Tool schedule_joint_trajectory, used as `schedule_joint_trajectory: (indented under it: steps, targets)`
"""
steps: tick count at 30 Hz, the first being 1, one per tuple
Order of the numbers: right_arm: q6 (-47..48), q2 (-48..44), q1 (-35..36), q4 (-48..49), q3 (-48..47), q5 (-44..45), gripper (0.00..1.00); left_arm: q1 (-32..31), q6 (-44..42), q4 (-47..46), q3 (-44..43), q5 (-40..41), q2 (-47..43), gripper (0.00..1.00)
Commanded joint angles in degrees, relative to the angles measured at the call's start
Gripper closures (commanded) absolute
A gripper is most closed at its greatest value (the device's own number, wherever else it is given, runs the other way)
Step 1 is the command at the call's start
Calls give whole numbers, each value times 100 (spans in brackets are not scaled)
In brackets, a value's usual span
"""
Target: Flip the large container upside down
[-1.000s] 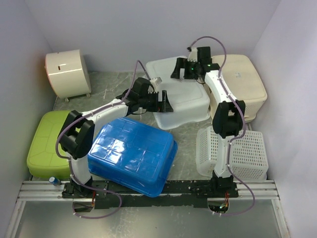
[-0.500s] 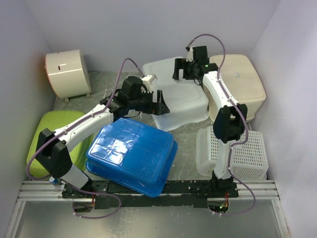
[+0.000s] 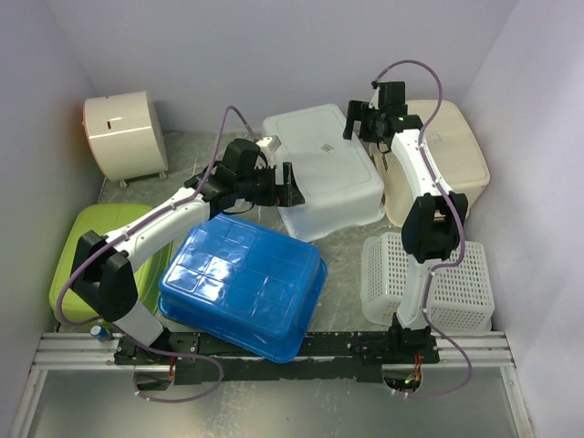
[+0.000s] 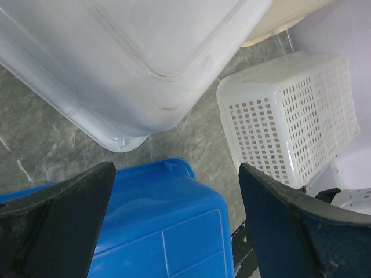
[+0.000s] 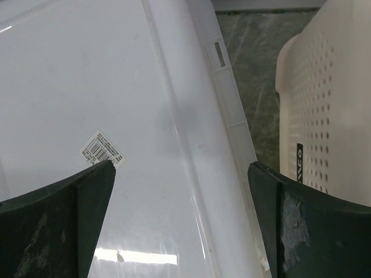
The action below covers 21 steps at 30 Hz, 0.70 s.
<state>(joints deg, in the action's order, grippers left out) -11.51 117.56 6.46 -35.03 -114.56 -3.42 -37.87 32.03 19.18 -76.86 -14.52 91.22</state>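
Observation:
The large container (image 3: 324, 169), a white translucent tub, lies flat on the table with its base up. A barcode sticker (image 5: 102, 149) shows on that base. My left gripper (image 3: 287, 185) hovers open just off the tub's near-left side. In the left wrist view the left gripper (image 4: 175, 174) is empty, with the tub's rim (image 4: 110, 136) ahead and the blue tub below. My right gripper (image 3: 354, 119) is open above the tub's far-right edge. In the right wrist view the right gripper (image 5: 181, 168) holds nothing and the tub's base (image 5: 87, 75) fills the left and middle of the frame.
A blue tub (image 3: 245, 283) lies base up right in front of the white one. A green tub (image 3: 87, 265) is at the left, a beige bin (image 3: 126, 135) at the back left. A beige perforated basket (image 3: 447, 155) and a white lattice basket (image 3: 429, 278) stand on the right.
The white tub still lies flat, base up. The right gripper has drawn back to the right off it. The left gripper has backed slightly left.

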Motion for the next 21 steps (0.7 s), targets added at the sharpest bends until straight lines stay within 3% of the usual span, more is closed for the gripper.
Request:
schedule_joint_trajectory:
  steps: [1, 10, 21]
  targets:
    - [102, 325, -132, 41, -28, -763, 0, 209, 34, -500, 160, -279, 226, 1]
    - [98, 910, -108, -144, -464, -2042, 0, 221, -202, -890, 20, -752, 771, 1]
    - [378, 1481, 619, -350, -1154, -2915, 0, 227, -363, -817, 623, -789, 339, 1]
